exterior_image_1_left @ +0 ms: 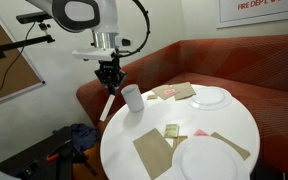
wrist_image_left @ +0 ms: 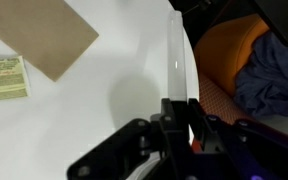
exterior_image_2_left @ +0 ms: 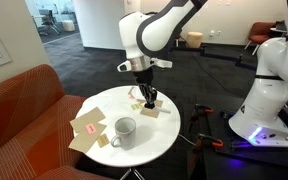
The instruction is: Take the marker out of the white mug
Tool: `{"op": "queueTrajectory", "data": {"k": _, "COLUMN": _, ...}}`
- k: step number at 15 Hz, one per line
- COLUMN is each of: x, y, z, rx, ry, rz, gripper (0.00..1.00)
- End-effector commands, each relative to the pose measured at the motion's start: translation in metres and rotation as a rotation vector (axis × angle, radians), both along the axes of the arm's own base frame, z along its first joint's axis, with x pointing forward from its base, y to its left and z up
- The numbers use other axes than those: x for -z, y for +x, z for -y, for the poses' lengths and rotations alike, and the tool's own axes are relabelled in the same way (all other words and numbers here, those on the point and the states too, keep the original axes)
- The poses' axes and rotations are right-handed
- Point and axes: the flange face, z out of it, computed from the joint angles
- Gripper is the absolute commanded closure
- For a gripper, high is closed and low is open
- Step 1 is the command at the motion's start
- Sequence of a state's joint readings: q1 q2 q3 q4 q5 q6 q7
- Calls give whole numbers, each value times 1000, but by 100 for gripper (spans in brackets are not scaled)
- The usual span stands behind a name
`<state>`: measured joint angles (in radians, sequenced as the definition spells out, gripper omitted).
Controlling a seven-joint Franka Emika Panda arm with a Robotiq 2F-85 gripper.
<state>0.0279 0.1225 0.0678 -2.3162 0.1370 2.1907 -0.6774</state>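
The white mug (exterior_image_1_left: 132, 97) stands upright near the edge of the round white table (exterior_image_1_left: 184, 125); it also shows in an exterior view (exterior_image_2_left: 124, 130). My gripper (exterior_image_1_left: 110, 78) is beside the mug, above the table edge, and shut on the marker (exterior_image_1_left: 106, 106). The marker hangs slanted below the jaws, fully outside the mug. In the wrist view the pale barrel of the marker (wrist_image_left: 176, 58) sticks out straight from between the closed jaws (wrist_image_left: 176, 112) over the table's rim. The gripper also shows in an exterior view (exterior_image_2_left: 147, 96).
Two round white plates (exterior_image_1_left: 211, 97) (exterior_image_1_left: 209, 158) lie on the table with brown paper napkins (exterior_image_1_left: 152, 152) and small cards (exterior_image_1_left: 171, 131). A red couch (exterior_image_1_left: 184, 60) curves round the table. A blue cloth (wrist_image_left: 274, 70) lies below. A white robot (exterior_image_2_left: 269, 95) stands nearby.
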Motion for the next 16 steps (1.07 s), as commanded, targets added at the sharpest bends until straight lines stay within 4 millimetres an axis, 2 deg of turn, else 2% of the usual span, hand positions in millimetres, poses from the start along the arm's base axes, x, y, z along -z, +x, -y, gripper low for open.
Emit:
{"op": "queueTrajectory", "data": {"k": 1, "x": 15, "y": -4, "z": 13, "rx": 134, "ry": 2, "rz": -45, "gripper": 95}}
{"op": "queueTrajectory", "data": {"k": 10, "x": 37, "y": -7, "z": 41, "rx": 374, "ry": -78, "rz": -60, "gripper": 95}}
{"op": "queueTrajectory", "data": {"k": 16, "x": 62, "y": 5, "z": 56, "rx": 462, "ry": -117, "rz": 5, "gripper": 95}}
